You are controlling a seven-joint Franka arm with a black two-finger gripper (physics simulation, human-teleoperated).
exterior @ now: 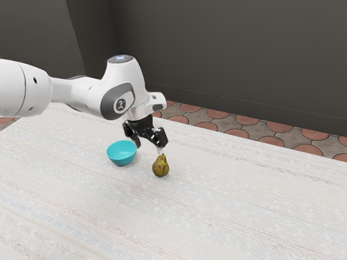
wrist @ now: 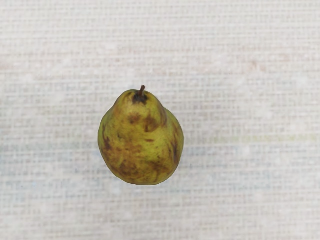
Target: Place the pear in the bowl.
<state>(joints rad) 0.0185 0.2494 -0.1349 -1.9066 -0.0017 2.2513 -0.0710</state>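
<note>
Pear (exterior: 160,167) stands upright on the counter (exterior: 217,206), outside the turquoise bowl (exterior: 121,154), toward the exterior view's right. Its long axis is near vertical, stem (wrist: 142,90) uppermost. Pincer (exterior: 149,148) is above, fingers well spread, gripping nothing. Bare counter surrounds the pear and separates it from the bowl's rim; the counter's far edge runs behind both.

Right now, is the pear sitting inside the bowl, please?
No, the pear stands on the table, apart from the turquoise bowl.
</note>
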